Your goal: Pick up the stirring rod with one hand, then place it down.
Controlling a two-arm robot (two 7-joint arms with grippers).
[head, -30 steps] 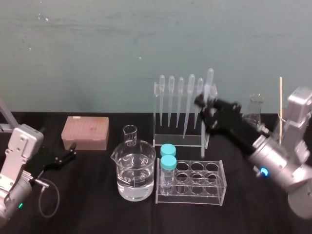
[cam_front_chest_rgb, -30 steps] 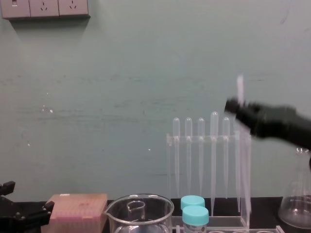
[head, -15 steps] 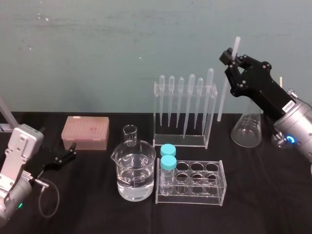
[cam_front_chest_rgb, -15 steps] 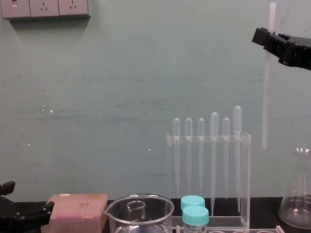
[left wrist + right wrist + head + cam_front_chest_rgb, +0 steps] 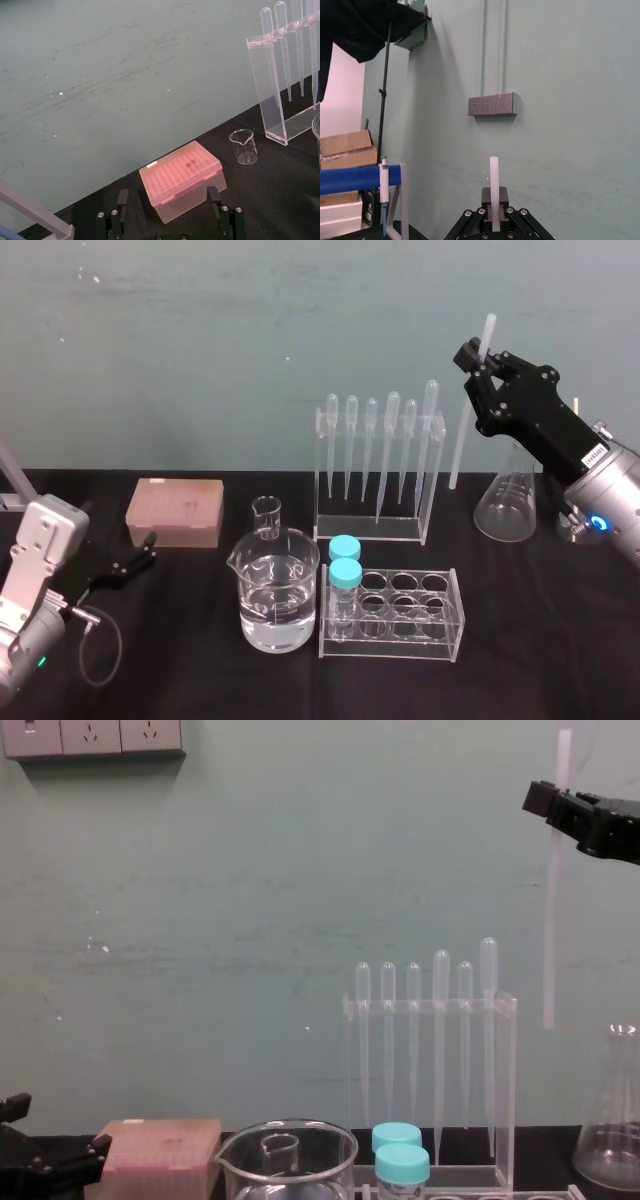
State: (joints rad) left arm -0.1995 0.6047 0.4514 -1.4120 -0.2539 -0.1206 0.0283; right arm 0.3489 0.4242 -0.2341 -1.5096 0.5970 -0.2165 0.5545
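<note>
Stirring rod clamped upright in right tool.

Ahead of me stands a pale green wall, scuffed and streaked with faint marks, and a table covered in black runs right up against its foot. High on that wall sits a grey plate of three sockets. In my right wrist view a painted conduit climbs straight up from it, and brown cardboard boxes are stacked farther along the wall.
</note>
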